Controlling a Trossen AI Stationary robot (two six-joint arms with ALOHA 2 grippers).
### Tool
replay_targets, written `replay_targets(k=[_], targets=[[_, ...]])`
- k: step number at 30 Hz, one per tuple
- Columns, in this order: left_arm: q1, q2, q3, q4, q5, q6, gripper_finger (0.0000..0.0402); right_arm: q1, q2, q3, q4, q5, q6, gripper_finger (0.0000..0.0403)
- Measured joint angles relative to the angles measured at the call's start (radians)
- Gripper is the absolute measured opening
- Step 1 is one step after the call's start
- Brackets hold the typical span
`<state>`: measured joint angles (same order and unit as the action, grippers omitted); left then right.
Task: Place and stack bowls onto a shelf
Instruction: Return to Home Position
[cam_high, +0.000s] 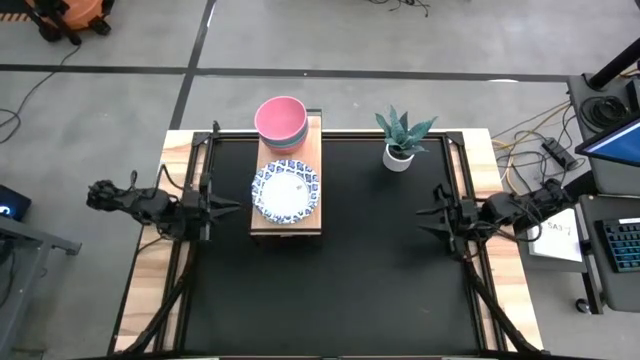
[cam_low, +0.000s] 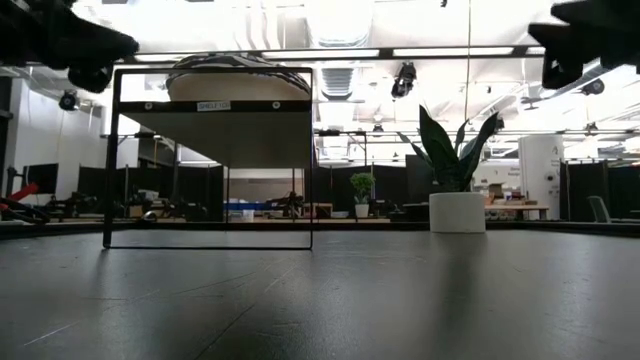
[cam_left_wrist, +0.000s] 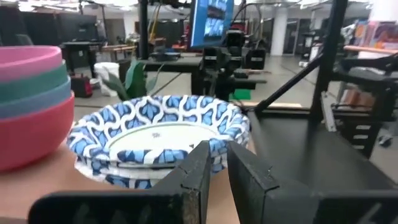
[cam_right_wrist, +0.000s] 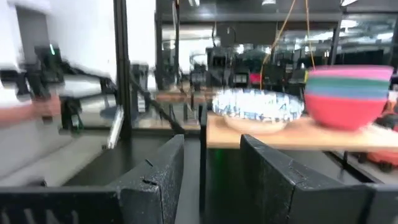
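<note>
Left gripper (cam_high: 233, 206), empty and narrowly parted, hovers just beside the shelf (cam_high: 314, 135) and should back straight off, clear of its stacked dishes (cam_high: 286, 192); right gripper (cam_high: 428, 213) waits, parted, well away.

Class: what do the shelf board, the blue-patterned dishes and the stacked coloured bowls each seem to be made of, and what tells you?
Shelf: light unpainted wood, matt; pale tan with faint grain.
Patterned dishes: probably paper; thin, crimped white rims with a printed blue pattern.
Coloured bowls: likely plastic; plain uniform colours, soft sheen, thin rims.
</note>
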<state>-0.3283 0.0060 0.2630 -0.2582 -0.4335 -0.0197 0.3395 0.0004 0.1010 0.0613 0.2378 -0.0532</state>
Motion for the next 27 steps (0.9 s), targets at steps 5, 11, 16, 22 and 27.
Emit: replay_targets(k=[5, 11, 16, 22, 27], targets=[[0.002, -0.007, -0.070, 0.038, -0.022, -0.027, 0.0037, -0.001, 0.009, -0.017, -0.009, -0.002, -0.067, 0.0148], [0.006, -0.002, -0.218, 0.230, -0.028, -0.028, 0.0037, -0.031, 0.001, -0.089, 0.062, -0.003, -0.060, 0.0148], [0.009, 0.035, -0.253, 0.345, -0.010, 0.047, 0.0037, -0.046, 0.018, -0.089, 0.001, -0.008, 0.010, 0.0148], [0.010, 0.039, -0.251, 0.332, -0.082, 0.024, 0.0038, -0.046, 0.015, -0.089, -0.003, 0.059, -0.002, 0.0148], [0.010, 0.046, -0.249, 0.328, -0.091, 0.008, 0.0038, -0.046, 0.021, -0.089, -0.003, 0.076, 0.052, 0.0148]])
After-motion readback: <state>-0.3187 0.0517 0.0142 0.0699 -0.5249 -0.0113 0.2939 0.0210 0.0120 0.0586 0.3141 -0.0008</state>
